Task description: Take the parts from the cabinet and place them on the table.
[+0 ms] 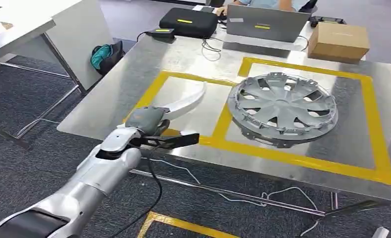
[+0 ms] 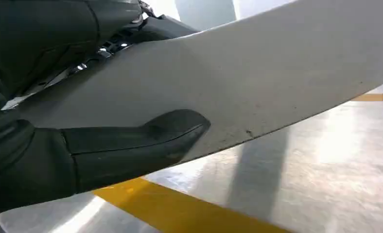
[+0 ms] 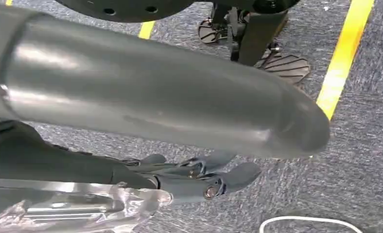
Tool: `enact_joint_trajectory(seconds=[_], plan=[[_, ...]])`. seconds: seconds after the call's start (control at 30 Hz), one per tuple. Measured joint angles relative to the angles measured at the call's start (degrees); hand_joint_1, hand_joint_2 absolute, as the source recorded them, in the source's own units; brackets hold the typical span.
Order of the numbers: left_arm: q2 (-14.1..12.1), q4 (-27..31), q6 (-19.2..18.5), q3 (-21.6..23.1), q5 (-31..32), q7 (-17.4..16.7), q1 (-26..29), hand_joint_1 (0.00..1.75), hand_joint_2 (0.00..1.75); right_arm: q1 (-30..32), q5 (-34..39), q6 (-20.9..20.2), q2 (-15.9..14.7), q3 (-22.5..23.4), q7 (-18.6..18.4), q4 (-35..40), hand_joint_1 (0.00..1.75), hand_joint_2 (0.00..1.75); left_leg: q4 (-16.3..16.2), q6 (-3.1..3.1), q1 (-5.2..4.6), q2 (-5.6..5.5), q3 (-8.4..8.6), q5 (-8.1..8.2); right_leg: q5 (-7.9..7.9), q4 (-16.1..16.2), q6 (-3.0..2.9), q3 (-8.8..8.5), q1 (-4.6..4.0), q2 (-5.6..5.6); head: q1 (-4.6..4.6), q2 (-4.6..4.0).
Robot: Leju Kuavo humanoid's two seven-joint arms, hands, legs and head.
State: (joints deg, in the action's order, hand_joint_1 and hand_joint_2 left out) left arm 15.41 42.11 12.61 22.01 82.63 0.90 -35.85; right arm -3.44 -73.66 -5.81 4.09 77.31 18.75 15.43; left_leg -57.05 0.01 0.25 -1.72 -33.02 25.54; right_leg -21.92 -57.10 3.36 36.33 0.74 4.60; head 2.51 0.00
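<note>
Reaching forward and up from the lower left of the head view, the silver left arm is stretching toward the near edge of the metal table (image 1: 134, 84). The left hand (image 1: 151, 126) is gripping one end of a curved white part (image 1: 186, 101), its thumb (image 2: 131, 148) pressing flat against the part's pale face while the other fingers are wrapping behind it. The part is arcing away from the hand over the left yellow-taped square (image 1: 159, 84), just above the tabletop. A grey wheel cover (image 1: 283, 109) is lying in the right taped square. The right hand (image 3: 199, 177) is hanging over carpeted floor, fingers loosely apart and holding nothing.
</note>
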Motion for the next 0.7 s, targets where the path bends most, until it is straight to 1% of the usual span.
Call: enact_joint_trajectory(seconds=[0.13, 0.3, 0.33, 0.43, 0.53, 0.57, 0.7], plan=[[0.72, -3.23, 0.59, 3.25, 3.38, -0.37, -1.57, 1.75, 1.75, -0.16, -0.46, -0.04, 0.0, -0.44, 0.37, -0.13, 0.0, 0.0, 0.0, 0.0, 0.0, 0.0, -0.05, 0.0, 0.0, 0.0, 0.0, 0.04, 0.0, -0.01, -0.02, 0.0], [1.2, -6.71, 0.74, 6.21, 6.55, -3.5, -3.29, 1.75, 1.75, -0.27, -1.09, -0.04, 0.0, -0.92, 0.61, -0.22, 0.0, 0.0, 0.0, 0.0, 0.0, 0.0, -0.06, 0.0, 0.0, -0.01, 0.0, 0.08, 0.0, 0.0, -0.02, 0.0], [1.18, -7.28, 0.72, 6.91, 6.86, -4.55, -3.63, 0.0, 1.75, -0.26, -1.27, -0.04, 0.0, -1.03, 0.66, -0.26, 0.0, 0.0, 0.0, 0.0, 0.0, 0.0, -0.06, 0.0, 0.0, -0.02, 0.0, 0.1, 0.0, 0.0, -0.04, 0.0], [1.16, -9.42, 0.59, 9.68, 7.16, -7.63, -5.41, 0.0, 1.75, -0.33, -1.57, -0.04, 0.0, -1.55, 0.76, -0.44, 0.0, 0.0, 0.0, -0.01, 0.01, 0.0, -0.08, -0.03, 0.0, -0.03, 0.0, 0.1, 0.0, -0.01, -0.04, 0.0], [1.16, -12.17, -0.89, 13.31, 7.21, -10.95, -7.29, 0.0, 1.75, -0.49, -1.38, -0.04, 0.0, -1.79, 0.83, -0.48, 0.0, 0.0, 0.0, -0.02, 0.01, 0.0, -0.08, -0.04, 0.02, -0.04, -0.01, 0.1, 0.0, -0.01, -0.02, 0.0], [1.16, -12.72, -1.23, 13.92, 6.83, -11.5, -7.59, 0.0, 1.75, -0.49, -1.2, -0.04, 0.0, -1.79, 0.81, -0.48, 0.0, 0.0, 0.0, -0.02, 0.01, 0.0, -0.08, -0.04, 0.02, -0.04, -0.01, 0.1, 0.0, -0.01, -0.02, 0.0], [1.16, -14.07, -1.33, 14.05, 5.46, -11.41, -8.29, 0.0, 1.75, -0.5, -1.09, -0.24, 0.0, -1.79, -0.26, -0.5, 0.0, 0.0, 0.0, -0.02, 0.01, 0.0, -0.08, -0.05, 0.02, -0.05, -0.01, 0.1, 0.0, -0.02, -0.02, 0.0]])
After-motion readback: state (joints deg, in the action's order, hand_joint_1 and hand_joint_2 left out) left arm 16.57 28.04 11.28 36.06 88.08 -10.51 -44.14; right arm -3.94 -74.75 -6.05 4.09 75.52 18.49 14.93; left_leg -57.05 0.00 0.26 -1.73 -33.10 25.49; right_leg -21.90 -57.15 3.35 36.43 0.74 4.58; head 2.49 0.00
